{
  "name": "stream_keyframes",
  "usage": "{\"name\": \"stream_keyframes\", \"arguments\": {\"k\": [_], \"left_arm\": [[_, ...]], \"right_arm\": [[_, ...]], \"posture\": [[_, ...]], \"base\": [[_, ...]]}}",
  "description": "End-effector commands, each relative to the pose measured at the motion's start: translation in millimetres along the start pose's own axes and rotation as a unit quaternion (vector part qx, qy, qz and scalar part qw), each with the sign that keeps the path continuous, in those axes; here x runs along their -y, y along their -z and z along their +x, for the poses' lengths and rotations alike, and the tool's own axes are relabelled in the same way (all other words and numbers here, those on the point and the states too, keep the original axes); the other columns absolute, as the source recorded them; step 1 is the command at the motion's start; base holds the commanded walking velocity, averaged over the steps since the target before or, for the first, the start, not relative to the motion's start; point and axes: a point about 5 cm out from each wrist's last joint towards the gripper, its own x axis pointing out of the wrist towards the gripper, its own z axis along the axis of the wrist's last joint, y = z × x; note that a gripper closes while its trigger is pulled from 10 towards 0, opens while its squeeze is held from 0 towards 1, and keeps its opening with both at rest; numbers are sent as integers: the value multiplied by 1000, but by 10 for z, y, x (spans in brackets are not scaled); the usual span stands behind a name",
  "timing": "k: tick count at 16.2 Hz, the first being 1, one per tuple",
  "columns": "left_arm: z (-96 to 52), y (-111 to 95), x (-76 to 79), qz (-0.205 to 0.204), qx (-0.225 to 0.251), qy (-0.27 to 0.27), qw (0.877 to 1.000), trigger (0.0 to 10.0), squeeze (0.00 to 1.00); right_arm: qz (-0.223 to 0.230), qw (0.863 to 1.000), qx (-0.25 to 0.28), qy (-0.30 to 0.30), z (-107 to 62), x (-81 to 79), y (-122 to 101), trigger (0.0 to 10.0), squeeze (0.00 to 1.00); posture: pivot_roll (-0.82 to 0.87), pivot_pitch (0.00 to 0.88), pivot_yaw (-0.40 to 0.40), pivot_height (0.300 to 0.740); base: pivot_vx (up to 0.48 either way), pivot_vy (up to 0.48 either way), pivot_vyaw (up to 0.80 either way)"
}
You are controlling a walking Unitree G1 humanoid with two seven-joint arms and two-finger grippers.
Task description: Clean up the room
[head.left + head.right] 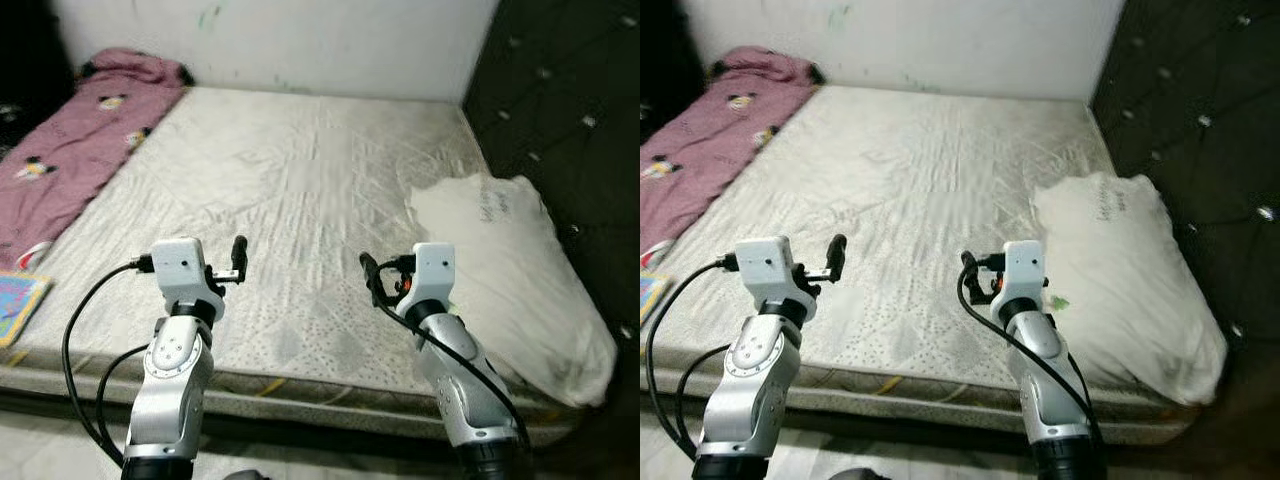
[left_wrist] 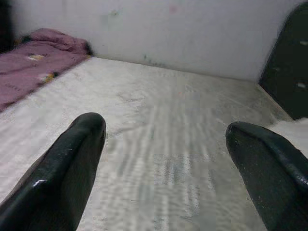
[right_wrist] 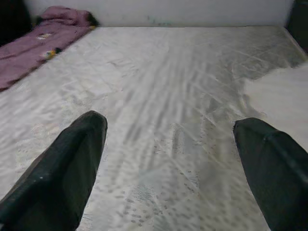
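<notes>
Bed (image 1: 300, 200): bare pale quilted mattress across the middle of the frame. On it, at the right edge, one white pillow (image 1: 510, 270); along the left edge up to the upper left corner, one pink patterned blanket (image 1: 70, 140); at lower left, a colourful flat item (image 1: 15, 305), partly cut off.

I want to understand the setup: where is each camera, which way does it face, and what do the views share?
Left eye: on the head, looking down at the mattress; both arms show, left tool, right tool.
Right eye: beside it, same scene, pillow.
Left wrist: looks along its open fingers toward the wall.
Right wrist: along its open fingers over the mattress.
All share the mattress and pink blanket.
</notes>
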Motion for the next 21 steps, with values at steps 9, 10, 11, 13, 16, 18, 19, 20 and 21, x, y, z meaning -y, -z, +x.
{"name": "stream_keyframes", "arguments": {"k": [9, 10, 11, 13, 16, 18, 19, 20, 21], "left_arm": [[-13, -6, 10, -1, -7, 0, 1000, 10000, 0], [-16, -1, 9, 0, -8, 0, 1000, 10000, 0], [-16, -1, 9, 0, -8, 0, 1000, 10000, 0], [-20, 9, 10, 0, -12, 0, 1000, 10000, 0], [-24, 4, 18, -4, -8, 3, 1000, 10000, 0], [-35, -24, -50, -4, 10, -4, 1000, 10000, 0], [-33, -49, -86, 2, 22, -9, 1000, 10000, 0], [-29, -75, -102, 3, 31, -12, 999, 10000, 0], [-9, -91, -133, 22, 37, -19, 999, 10000, 0]], "right_arm": [[-4, 1000, 4, 17, -13, 65, -1, 10000, 0], [-2, 1000, 3, 21, -11, 67, 3, 10000, 0], [-2, 1000, 3, 21, -11, 67, 3, 10000, 0], [12, 1000, 3, 25, -17, 64, 12, 10000, 0], [25, 997, 49, 58, -27, 119, -87, 10000, 0], [-8, 992, 87, 93, -61, 166, -170, 10000, 0], [4, 991, 86, 98, -60, 169, -152, 10000, 0], [17, 991, 106, 80, -75, 147, -182, 10000, 0], [-29, 987, 128, 92, -91, 157, -233, 10000, 0]], "posture": [[30, 0, 14, 740], [30, 0, 17, 740], [30, 0, 17, 740], [28, 0, 15, 740], [30, 0, 11, 740], [29, 0, 14, 740], [25, 0, 16, 740], [26, 0, 16, 740], [25, 0, 17, 740]], "base": [[0, 0, -145], [0, 0, 0], [0, 0, 0], [0, 0, 0], [0, 0, -313], [0, 0, 0], [0, 0, 0], [0, 0, 0], [0, 0, 0]]}}
